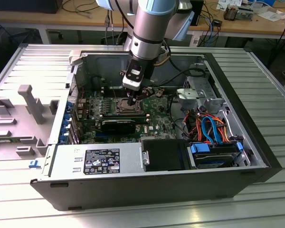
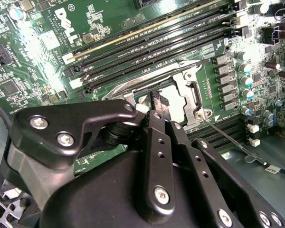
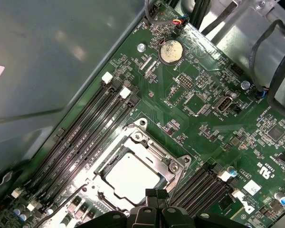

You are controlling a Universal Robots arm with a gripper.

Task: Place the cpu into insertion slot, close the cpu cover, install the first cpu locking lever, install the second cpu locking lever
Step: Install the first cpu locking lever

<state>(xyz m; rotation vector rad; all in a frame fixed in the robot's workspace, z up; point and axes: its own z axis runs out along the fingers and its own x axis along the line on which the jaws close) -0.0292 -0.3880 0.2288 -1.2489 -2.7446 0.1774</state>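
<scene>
CPU seated in insertion slot — CPU cover down
Note silvery top flat within the cover window, green motherboard all around; note gripper clenched on nothing — tips at the CPU's edge in the first wrist view.

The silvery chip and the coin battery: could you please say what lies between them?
Metal frame around the chip, then green board with small parts, in the first wrist view.
</scene>
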